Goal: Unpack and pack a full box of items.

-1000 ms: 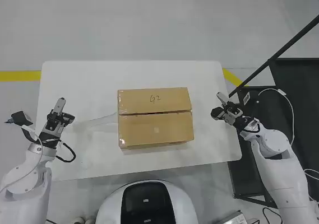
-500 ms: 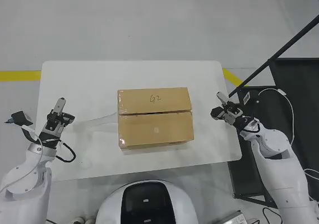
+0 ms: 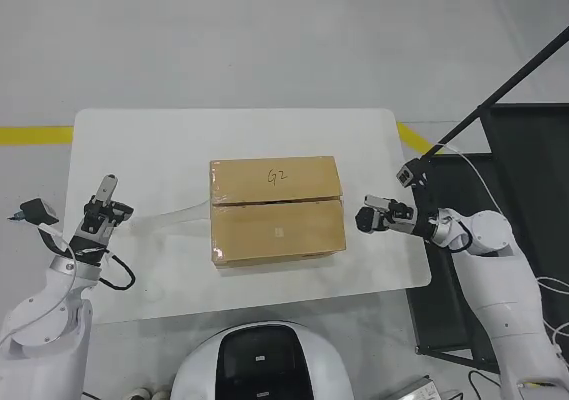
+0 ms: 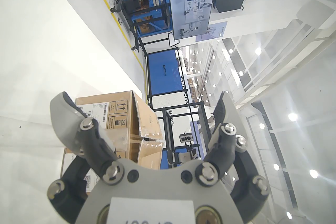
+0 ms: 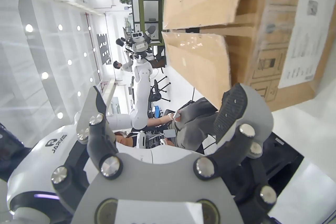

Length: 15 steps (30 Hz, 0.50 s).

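Top view: a brown rectangular cardboard box sits at the middle of the white worktop, its two top flaps folded shut along a lengthwise seam, with a handwritten mark on the far flap. A clear strip of tape trails from the box's left side across the worktop. A yellow floor line runs behind the worktop on the left, and a black metal rack stands off its right edge. The left pincer is well apart from the box, near the worktop's left edge. The right pincer is just beside the box's right end.

Left wrist view: the left pincer is released, fingers spread wide, facing the box, whose side carries printed labels and whose flap edges look creased.

Right wrist view: the right pincer is also released, holding nothing. The box looms close ahead, a narrow gap showing between its flaps and a white paper label stuck on its end. One ridged finger pad lies by the box's lower corner; contact cannot be told.
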Available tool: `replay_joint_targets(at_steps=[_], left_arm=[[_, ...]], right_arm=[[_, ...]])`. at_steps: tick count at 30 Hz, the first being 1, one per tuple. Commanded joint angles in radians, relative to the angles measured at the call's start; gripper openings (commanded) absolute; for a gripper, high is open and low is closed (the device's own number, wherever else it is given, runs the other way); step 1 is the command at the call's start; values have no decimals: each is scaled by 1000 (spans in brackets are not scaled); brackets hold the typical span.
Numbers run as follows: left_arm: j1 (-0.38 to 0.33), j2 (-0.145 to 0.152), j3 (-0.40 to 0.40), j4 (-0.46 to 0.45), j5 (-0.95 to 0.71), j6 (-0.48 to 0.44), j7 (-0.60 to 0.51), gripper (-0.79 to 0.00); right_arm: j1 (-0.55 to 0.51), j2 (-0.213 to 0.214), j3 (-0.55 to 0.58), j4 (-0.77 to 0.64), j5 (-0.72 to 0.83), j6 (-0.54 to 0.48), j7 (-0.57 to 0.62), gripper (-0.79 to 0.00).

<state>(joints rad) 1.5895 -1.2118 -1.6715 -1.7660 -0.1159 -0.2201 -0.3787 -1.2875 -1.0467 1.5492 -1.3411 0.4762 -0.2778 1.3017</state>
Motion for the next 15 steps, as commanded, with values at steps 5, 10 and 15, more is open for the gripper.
replay_joint_targets(at_steps=[5,10,15], left_arm=[[0,0,0,0,0,0,0,0],[0,0,0,0,0,0,0,0],[0,0,0,0,0,0,0,0]], right_arm=[[33,-6,-29,40,34,-27,-20,0],[33,-6,-29,40,34,-27,-20,0],[33,-6,-29,40,34,-27,-20,0]])
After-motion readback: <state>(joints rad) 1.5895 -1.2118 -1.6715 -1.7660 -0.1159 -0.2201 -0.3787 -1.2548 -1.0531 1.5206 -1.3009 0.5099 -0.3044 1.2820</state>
